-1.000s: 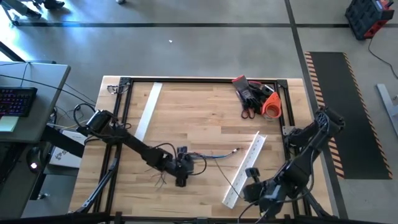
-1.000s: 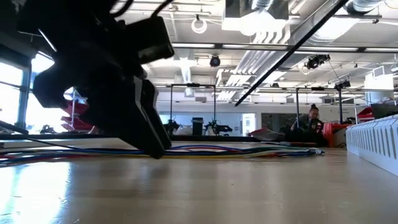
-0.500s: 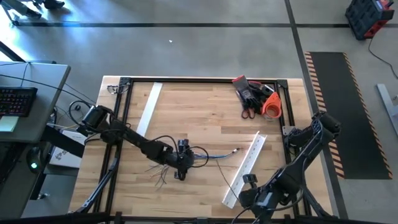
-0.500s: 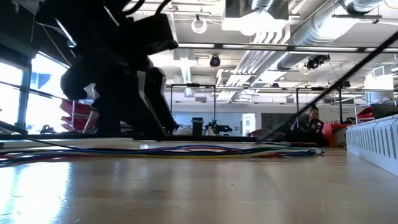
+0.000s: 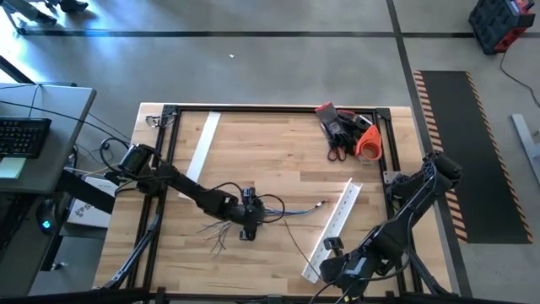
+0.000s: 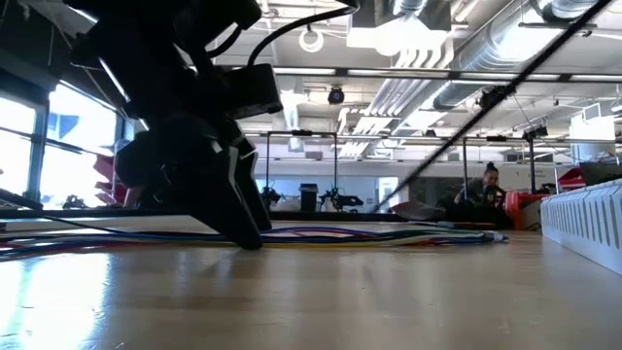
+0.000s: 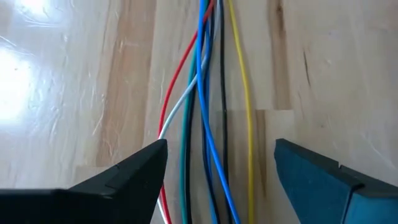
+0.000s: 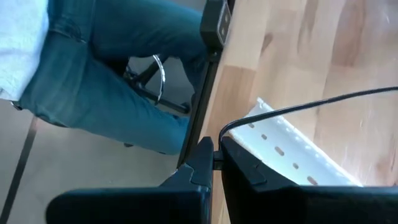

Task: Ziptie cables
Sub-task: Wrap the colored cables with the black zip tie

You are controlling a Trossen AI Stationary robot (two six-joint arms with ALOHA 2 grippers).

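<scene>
The cables [image 5: 283, 211] lie in a loose bunch near the middle of the wooden table [image 5: 270, 143], a little toward the six o'clock edge in the high view. From the left wrist camera they show as separate coloured wires, red, white, green, blue, black and yellow, running side by side on the wood.

The left gripper [image 5: 248, 221] stands over the nine o'clock part of the bunch. Its fingers are apart, with the wires passing between them, and they do not squeeze anything. In the low view its dark body comes down to the table just at the wires.

The right gripper [image 5: 331, 268] waits at about five o'clock, at the table edge, beside the near end of a white channel strip [image 5: 337, 224]. Its fingers are pressed together and a thin black zip tie comes out at their tips.

The step in hand seems to be the gathering of the wires. The next move probably needs the left fingers to close on all strands together, so that a tie can go around them.
</scene>
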